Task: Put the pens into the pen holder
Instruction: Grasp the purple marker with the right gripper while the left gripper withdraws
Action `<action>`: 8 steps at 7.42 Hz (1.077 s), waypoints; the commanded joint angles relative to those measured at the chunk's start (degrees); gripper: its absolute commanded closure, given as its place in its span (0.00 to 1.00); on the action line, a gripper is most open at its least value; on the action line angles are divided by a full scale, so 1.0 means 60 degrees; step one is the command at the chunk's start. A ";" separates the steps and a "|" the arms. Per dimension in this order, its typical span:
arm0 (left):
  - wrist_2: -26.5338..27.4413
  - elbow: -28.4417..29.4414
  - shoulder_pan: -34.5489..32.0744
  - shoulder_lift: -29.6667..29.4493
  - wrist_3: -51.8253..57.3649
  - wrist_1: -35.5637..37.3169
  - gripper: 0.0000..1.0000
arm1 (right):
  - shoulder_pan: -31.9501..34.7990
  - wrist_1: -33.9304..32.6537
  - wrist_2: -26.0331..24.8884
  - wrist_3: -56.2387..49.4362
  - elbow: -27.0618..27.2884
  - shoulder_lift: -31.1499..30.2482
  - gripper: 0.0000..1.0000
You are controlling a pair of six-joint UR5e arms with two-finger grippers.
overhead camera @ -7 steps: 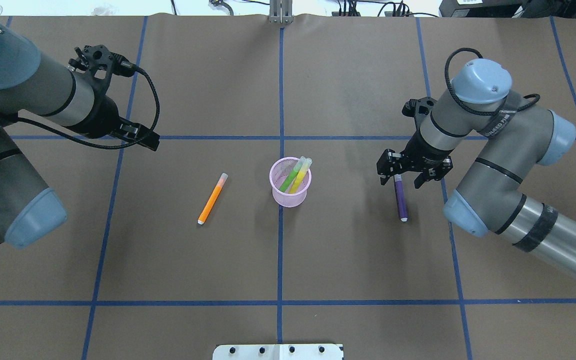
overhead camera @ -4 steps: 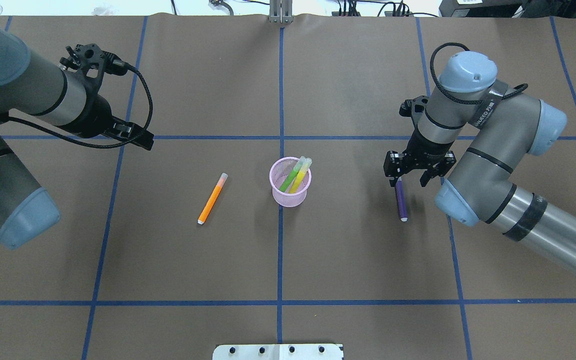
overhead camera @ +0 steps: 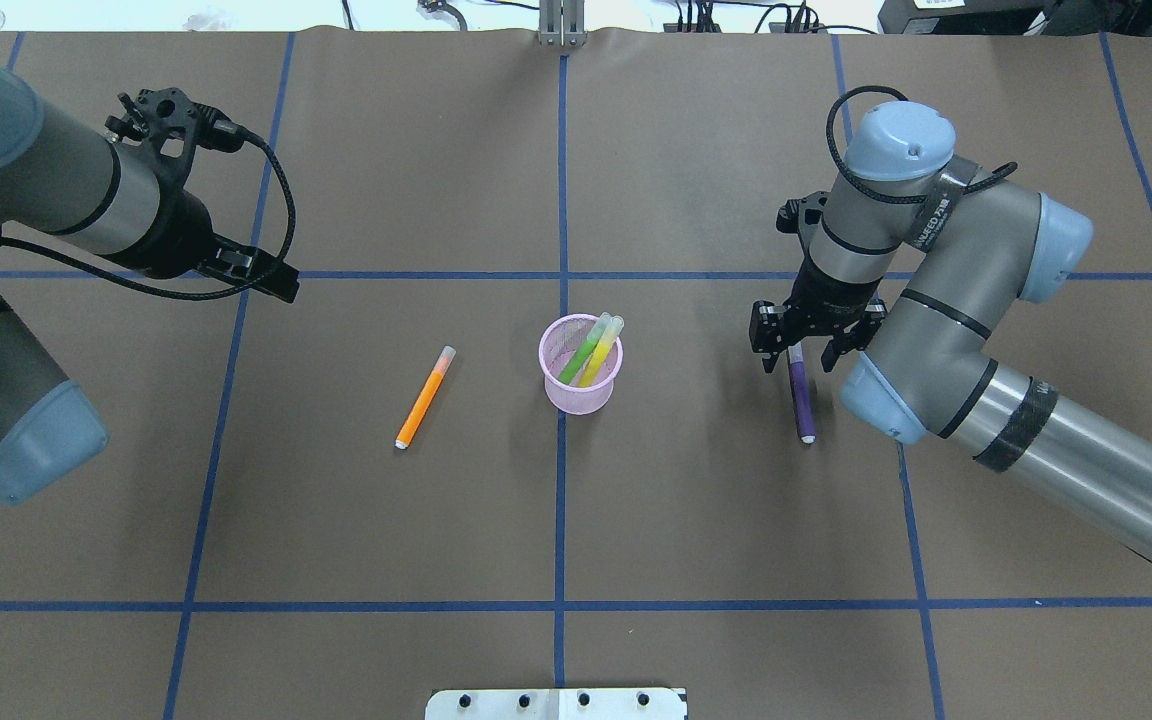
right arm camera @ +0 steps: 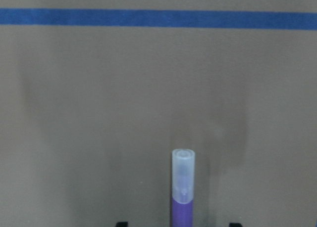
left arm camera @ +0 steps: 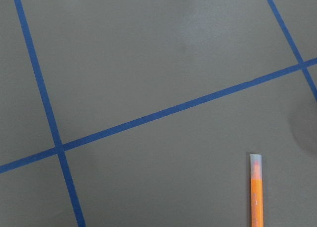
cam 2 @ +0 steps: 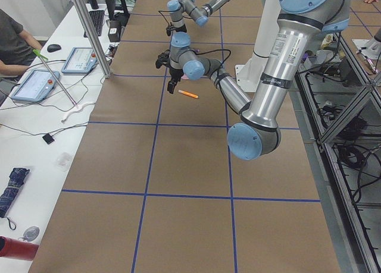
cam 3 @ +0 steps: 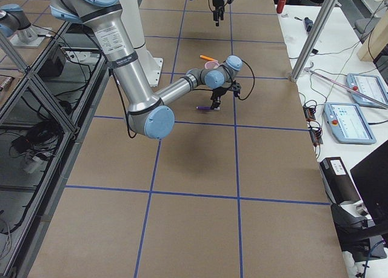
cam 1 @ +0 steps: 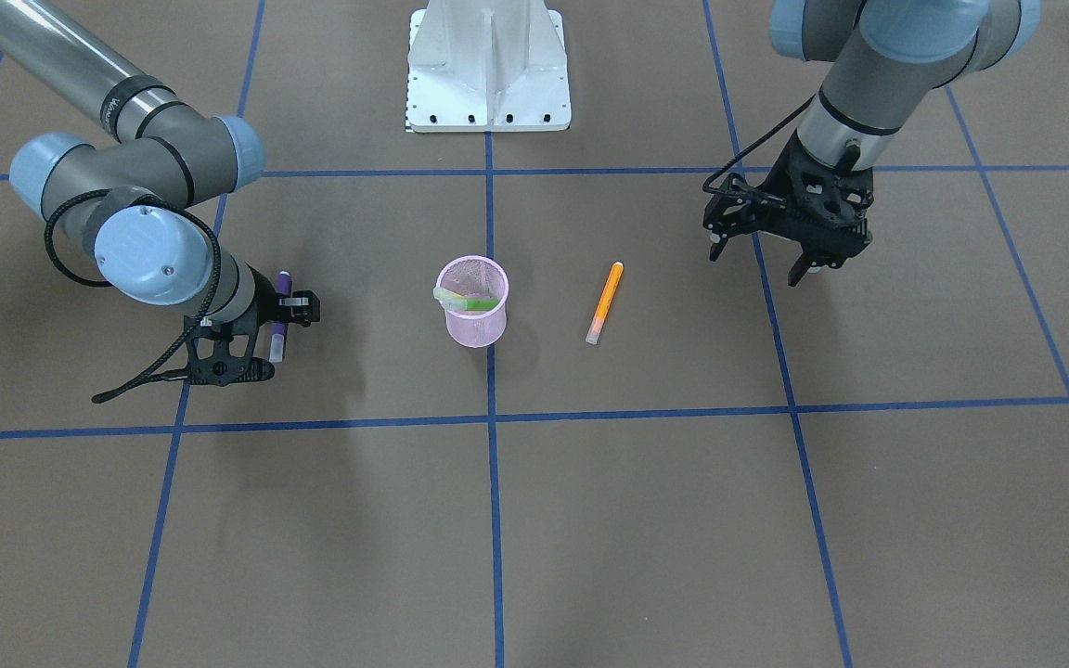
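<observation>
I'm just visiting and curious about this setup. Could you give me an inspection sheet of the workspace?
surface: brown paper table, blue tape grid.
job's things: green pen and yellow-green pen stand in the pink mesh pen holder; orange pen and purple pen lie flat.
clutter: nothing seen.
grippers: left gripper open, holding nothing; right gripper open, straddling the purple pen's capped end.
cables: black cable loops at each wrist.
surroundings: side desk with teach pendants; seated person.
</observation>
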 commanded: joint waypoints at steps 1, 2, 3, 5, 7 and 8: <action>0.0017 -0.0002 -0.0001 0.0082 0.0026 0.0000 0.01 | -0.0097 0.0014 -0.0023 -0.0024 -0.0118 -0.0028 0.29; 0.0017 -0.0002 -0.0001 0.0096 0.0041 0.0000 0.01 | -0.0098 0.0014 -0.0037 -0.0010 -0.0118 -0.0043 0.34; 0.0031 -0.0002 -0.0001 0.0097 0.0056 0.0000 0.01 | -0.0112 0.0000 -0.0052 -0.0009 -0.0133 -0.0087 0.38; 0.0031 0.0013 -0.0001 0.0097 0.0056 0.0000 0.01 | -0.0127 0.0000 -0.0067 -0.0009 -0.0133 -0.0160 0.38; 0.0031 0.0013 -0.0001 0.0097 0.0070 0.0000 0.01 | -0.0127 0.0000 -0.0067 -0.0009 -0.0148 -0.0219 0.43; 0.0031 -0.0002 -0.0001 0.0097 0.0070 0.0000 0.01 | -0.0141 0.0014 -0.0067 0.0005 -0.0148 -0.0219 0.55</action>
